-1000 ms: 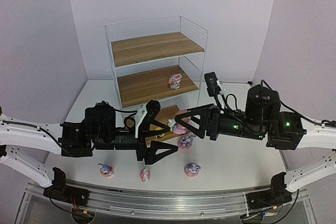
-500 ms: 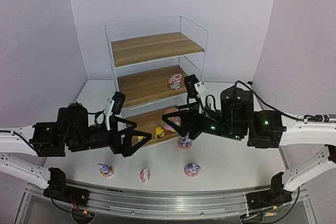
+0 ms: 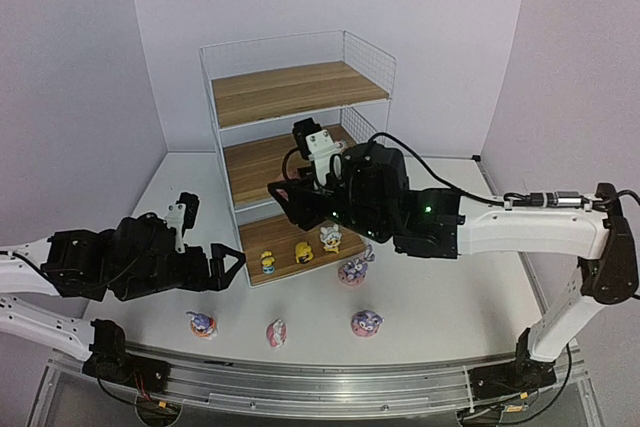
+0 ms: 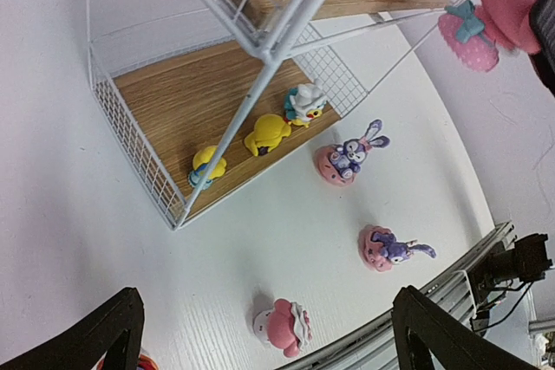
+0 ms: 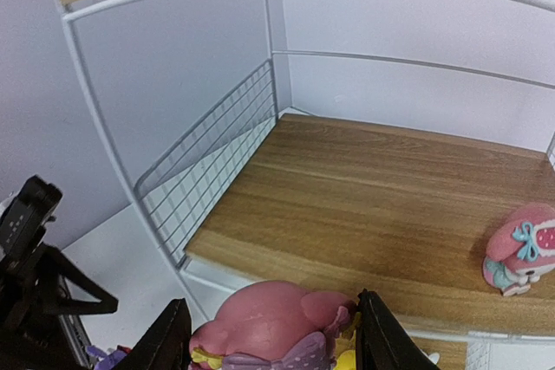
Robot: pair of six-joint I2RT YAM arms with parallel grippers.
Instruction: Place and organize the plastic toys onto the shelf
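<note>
**Right gripper holds a pink figure at the shelf; left gripper open and empty**

On the overhead camera my right arm reaches across to the front of the shelf (image 3: 300, 97), a three-tier white wire rack with wooden boards. The right gripper (image 5: 273, 340) is clamped on a pink hatted figure (image 5: 260, 318), its jaws partly apart with one finger on each side of the toy. The figure is in the air just in front of the middle board (image 5: 347, 188), towards the left end of its front edge. A second pink figure (image 5: 519, 249) stands on that board near its right end.

My left gripper (image 3: 228, 267) hovers low over the table (image 3: 450, 297), left of the shelf. Its jaws are spread wide, and it holds and touches nothing.

Three small toys stand in a row along the front of the bottom board (image 4: 173, 119): the left yellow figure (image 4: 208, 165), the middle yellow figure (image 4: 267, 134) and a white figure (image 4: 303, 101). A purple bunny (image 4: 347, 160) on a pink base sits on the table just beside the shelf's front right corner. Nearer my side of the table is a loose row: a second bunny (image 4: 392, 247), a third pink figure (image 4: 282, 327) and, at the left end, a third bunny (image 3: 202, 323).
</note>
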